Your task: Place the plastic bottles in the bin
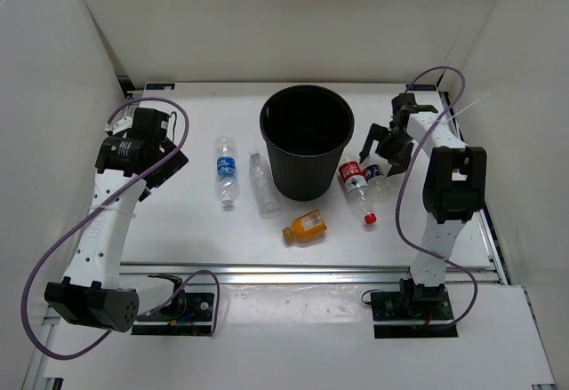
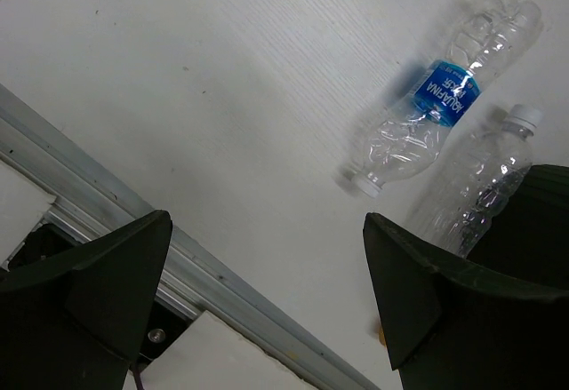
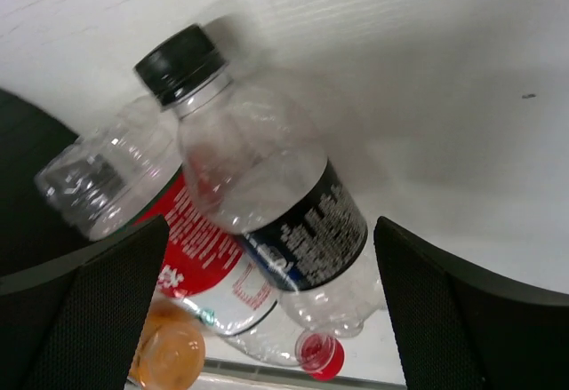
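The black bin (image 1: 306, 141) stands at the table's back centre. Left of it lie a blue-label bottle (image 1: 226, 170) and a clear unlabelled bottle (image 1: 263, 182). In front of it lies a squat orange bottle (image 1: 305, 226). To its right lie a red-label bottle (image 1: 356, 186) and a dark-label bottle (image 1: 374, 175). My right gripper (image 1: 382, 146) hangs open just over those two. In the right wrist view the dark-label bottle (image 3: 276, 203) shows between the wide jaws of the right gripper (image 3: 271, 301), resting against the red-label bottle (image 3: 204, 248). My left gripper (image 1: 167, 163) is open and holds nothing, well left of the blue-label bottle (image 2: 436, 115).
An aluminium rail (image 1: 311, 272) runs along the table's near edge and shows under the left gripper (image 2: 267, 292). White walls close in the back and sides. The bin's dark wall (image 3: 27, 168) is close on the right gripper's left. The orange bottle (image 3: 169, 350) lies left of the red-label one.
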`<state>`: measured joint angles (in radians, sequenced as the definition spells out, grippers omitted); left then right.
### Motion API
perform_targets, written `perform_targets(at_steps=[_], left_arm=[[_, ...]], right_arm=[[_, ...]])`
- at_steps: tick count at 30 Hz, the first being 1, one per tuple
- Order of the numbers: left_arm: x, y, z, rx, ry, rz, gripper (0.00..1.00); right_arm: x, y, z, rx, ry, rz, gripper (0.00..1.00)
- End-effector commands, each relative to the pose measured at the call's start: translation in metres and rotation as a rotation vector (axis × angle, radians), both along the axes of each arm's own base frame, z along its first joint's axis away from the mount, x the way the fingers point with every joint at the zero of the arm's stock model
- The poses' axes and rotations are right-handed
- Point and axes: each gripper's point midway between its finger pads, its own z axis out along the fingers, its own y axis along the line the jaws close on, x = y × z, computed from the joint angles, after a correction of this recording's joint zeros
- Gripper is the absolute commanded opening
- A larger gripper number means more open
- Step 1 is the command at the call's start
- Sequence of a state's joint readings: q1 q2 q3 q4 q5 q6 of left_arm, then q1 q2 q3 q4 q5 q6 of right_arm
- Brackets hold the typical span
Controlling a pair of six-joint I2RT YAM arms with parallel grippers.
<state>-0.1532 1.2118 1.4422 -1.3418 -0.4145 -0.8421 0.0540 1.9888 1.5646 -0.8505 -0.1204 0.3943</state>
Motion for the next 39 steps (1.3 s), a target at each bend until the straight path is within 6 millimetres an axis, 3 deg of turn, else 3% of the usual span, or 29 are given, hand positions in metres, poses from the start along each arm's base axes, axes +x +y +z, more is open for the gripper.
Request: perform_targets(at_steps=[1,2,8,11,14,18,19,20,22,23,24,25,26,27,28,32,33,35,36,37,38,39], left_arm=[[-0.019,0.004,-0.013,-0.008,0.089,-0.004,1.0],[-0.019,0.006,-0.013,-0.009,0.089,0.009,1.0],[-0.023,0.012,-0.016,-0.013,0.112,0.026,1.0],[-0.021,0.012,-0.015,-0.013,0.112,0.026,1.0],[-0.018,0.012,-0.019,-0.015,0.128,0.034,1.0],[-0.018,0.011,-0.029,-0.015,0.164,0.042,1.0],[-0.018,0.011,-0.029,-0.015,0.164,0.042,1.0],[-0.017,0.009,-0.032,-0.013,0.176,0.033,1.0],[-0.016,0.008,-0.033,-0.005,0.181,0.035,1.0],[-0.016,0.006,-0.038,-0.013,0.2,0.031,1.0],[-0.016,0.005,-0.039,-0.021,0.201,0.027,1.0],[-0.015,0.003,-0.041,-0.03,0.213,0.023,1.0],[-0.014,-0.002,-0.044,-0.036,0.225,0.009,1.0],[-0.014,-0.002,-0.044,-0.036,0.225,0.009,1.0],[-0.014,-0.002,-0.045,-0.023,0.233,0.003,1.0],[-0.012,-0.006,-0.049,-0.01,0.25,-0.015,1.0],[-0.011,-0.006,-0.052,-0.013,0.249,-0.007,1.0],[-0.01,-0.007,-0.056,-0.01,0.27,-0.006,1.0],[-0.01,-0.007,-0.056,-0.01,0.27,-0.006,1.0],[-0.01,-0.007,-0.056,-0.01,0.27,-0.006,1.0],[-0.01,-0.007,-0.056,-0.01,0.27,-0.006,1.0],[-0.014,-0.006,-0.055,-0.012,0.261,-0.006,1.0]], right_arm=[[0.011,-0.005,-0.004,-0.019,-0.01,-0.042,1.0],[0.008,-0.009,-0.011,-0.021,0.012,-0.053,1.0],[-0.004,-0.032,-0.033,-0.044,0.086,-0.124,0.72],[-0.009,-0.047,-0.029,-0.068,0.081,-0.157,0.55],[-0.005,-0.064,-0.002,-0.104,0.015,-0.238,0.41],[0.019,-0.065,0.097,-0.08,-0.25,-0.286,0.34],[0.029,-0.064,0.13,-0.065,-0.332,-0.285,0.33],[0.031,-0.055,0.162,-0.038,-0.414,-0.28,0.31],[0.036,-0.031,0.21,0.017,-0.528,-0.247,0.3],[0.037,-0.02,0.254,0.057,-0.633,-0.232,0.3],[0.04,-0.008,0.271,0.082,-0.679,-0.202,0.3],[0.037,0.02,0.295,0.134,-0.745,-0.134,0.3],[0.036,0.034,0.324,0.16,-0.818,-0.102,0.3],[0.036,0.05,0.333,0.18,-0.844,-0.068,0.33],[0.03,0.081,0.342,0.208,-0.868,0.012,0.35],[0.037,0.139,0.325,0.21,-0.827,0.134,0.47],[0.038,0.147,0.319,0.224,-0.801,0.141,0.64],[0.031,0.15,0.313,0.229,-0.761,0.136,0.9],[0.03,0.142,0.312,0.197,-0.76,0.101,1.0],[0.029,0.133,0.312,0.18,-0.761,0.065,1.0],[0.02,0.118,0.329,0.174,-0.811,0.035,1.0],[0.029,0.094,0.312,0.155,-0.795,-0.032,1.0]])
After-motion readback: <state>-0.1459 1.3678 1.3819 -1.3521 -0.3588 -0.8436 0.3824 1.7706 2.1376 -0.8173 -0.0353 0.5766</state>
